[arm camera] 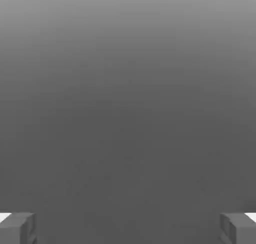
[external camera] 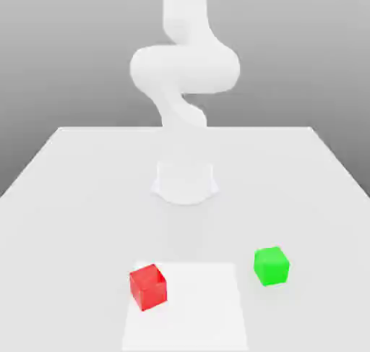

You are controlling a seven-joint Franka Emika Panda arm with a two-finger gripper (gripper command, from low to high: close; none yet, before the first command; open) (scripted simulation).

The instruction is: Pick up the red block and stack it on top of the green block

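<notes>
Fingers [arm camera: 19,229] spread wide, nothing between. Red block [external camera: 148,286] at 7 o'clock on the bench [external camera: 72,199] — green block [external camera: 272,265] at 5, well apart. Risk: red sits skewed; unaligned fingers could nudge it.

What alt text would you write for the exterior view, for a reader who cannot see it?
A red block and a green block sit apart on a white table, red toward the exterior view's left. Behind them rises a white robot arm.

Both blocks sit on the surface [external camera: 72,199] before the arm's base [external camera: 185,184]: the red block [external camera: 148,286] toward the exterior view's left, the green block [external camera: 272,265] well apart on the right.
</notes>
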